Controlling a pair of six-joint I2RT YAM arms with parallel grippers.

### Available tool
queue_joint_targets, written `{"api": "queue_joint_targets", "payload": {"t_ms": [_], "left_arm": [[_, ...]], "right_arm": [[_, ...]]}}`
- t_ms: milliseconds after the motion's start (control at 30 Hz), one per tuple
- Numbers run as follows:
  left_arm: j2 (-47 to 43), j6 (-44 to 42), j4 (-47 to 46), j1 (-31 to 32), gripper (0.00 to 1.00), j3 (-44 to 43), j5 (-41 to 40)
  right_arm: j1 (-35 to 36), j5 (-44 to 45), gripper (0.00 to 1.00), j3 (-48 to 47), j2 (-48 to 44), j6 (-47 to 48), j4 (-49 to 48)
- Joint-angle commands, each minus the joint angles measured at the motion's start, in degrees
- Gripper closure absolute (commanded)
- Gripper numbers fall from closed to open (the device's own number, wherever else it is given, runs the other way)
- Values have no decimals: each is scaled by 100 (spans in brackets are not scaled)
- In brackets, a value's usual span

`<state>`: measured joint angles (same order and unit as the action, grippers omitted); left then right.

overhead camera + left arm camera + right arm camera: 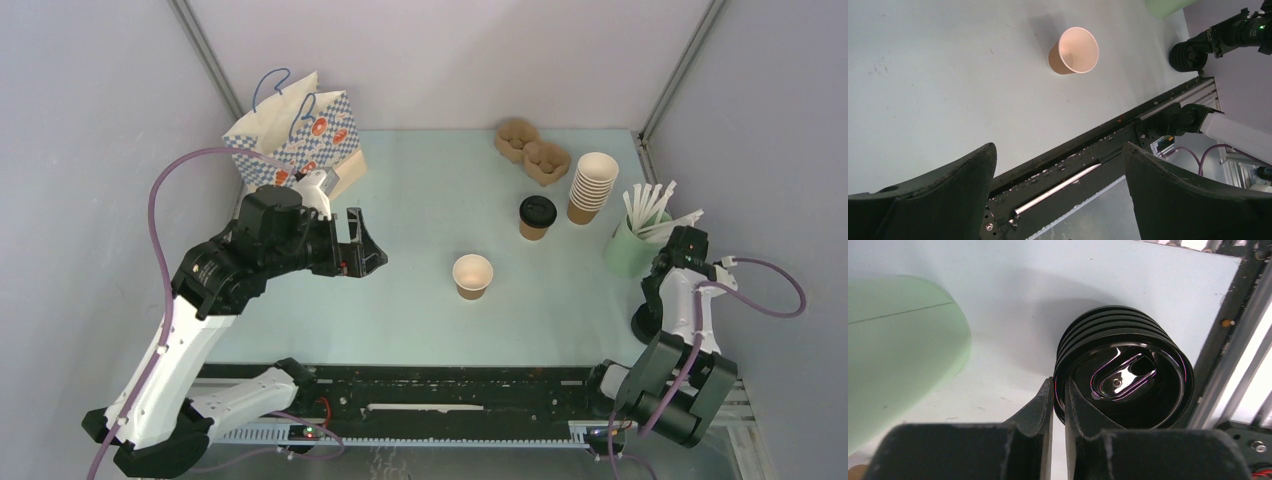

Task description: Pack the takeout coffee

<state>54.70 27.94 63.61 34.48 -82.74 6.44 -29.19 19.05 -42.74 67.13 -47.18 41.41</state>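
Black lid (1128, 385) pinched by its rim in the right pincer (1059, 390), far right; next, cap the bare centre cup (472, 275); left pincer (1059, 147) released.

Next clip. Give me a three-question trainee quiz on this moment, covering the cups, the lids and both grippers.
1. True or false: the lidless cup and the lidded cup both stand inside the paper bag.
2. The right gripper pinches the rim of: A) the green holder, B) the top lid of the black stack, C) the tall cup stack.
3. Fill in: the left gripper hangs above the table with its jaws ____.
Key: 1 false, both stand on the table; 2 B; 3 open.
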Motion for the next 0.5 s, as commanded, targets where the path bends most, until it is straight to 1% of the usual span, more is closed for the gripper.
{"api": "queue_joint_targets", "payload": {"t_ms": [0, 67, 100, 133, 200, 267, 400, 467], "left_arm": [[-81, -134, -60, -29, 0, -105, 105], [-90, -123, -80, -31, 0, -66, 130], [-86, -118, -92, -30, 0, -51, 144], [-83, -114, -105, -29, 0, -23, 161], [-78, -96, -136, -29, 0, 2, 199], [-58, -103, -138, -29, 0, -12, 210], [-51, -100, -122, -29, 0, -57, 214], [-51, -109, -120, -29, 0, -51, 205]], "right_arm": [[-10, 345, 84, -307, 89, 368, 336], [59, 461, 84, -330, 89, 525, 408], [69, 427, 82, -325, 96, 598, 382], [71, 353, 76, -315, 137, 675, 314], [103, 233, 61, -336, 225, 793, 242], [163, 216, 51, -414, 192, 894, 321], [262, 174, 49, -436, -56, 998, 621], [430, 192, 48, -436, -190, 997, 777]]}}
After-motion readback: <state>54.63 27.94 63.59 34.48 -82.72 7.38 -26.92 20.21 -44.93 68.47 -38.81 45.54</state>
